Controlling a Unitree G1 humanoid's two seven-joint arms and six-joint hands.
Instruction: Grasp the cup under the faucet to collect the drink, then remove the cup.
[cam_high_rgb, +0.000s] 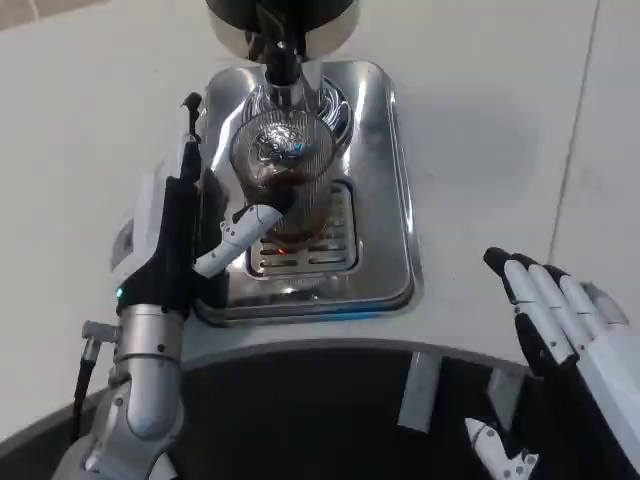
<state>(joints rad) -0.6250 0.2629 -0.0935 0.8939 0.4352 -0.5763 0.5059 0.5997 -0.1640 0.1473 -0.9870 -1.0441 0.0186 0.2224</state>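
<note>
Here the cup (283, 175) stands on the steel drip tray (385, 190), directly under the faucet (280, 55), and the left hand (205, 235) is open at its left side, with one white finger (240, 232) crossing the front of the glass. Dark drink seems to sit in the lower part of the cup, so the collecting step looks under way, or near its end. The next move calls for a firm hold and a level pull toward the robot, clear of the faucet and over the tray's raised rim, without tipping.

The right hand (560, 320) hangs over the counter (500, 130) well apart from the tray, fingers spread and holding nothing.

Hard to read: glare on the ribbed glass hides the fill level, and whether any drink is falling cannot be made out. The left hand's far fingers reach forward to the left of the cup. The machine above the faucet is cut off at the top edge.
</note>
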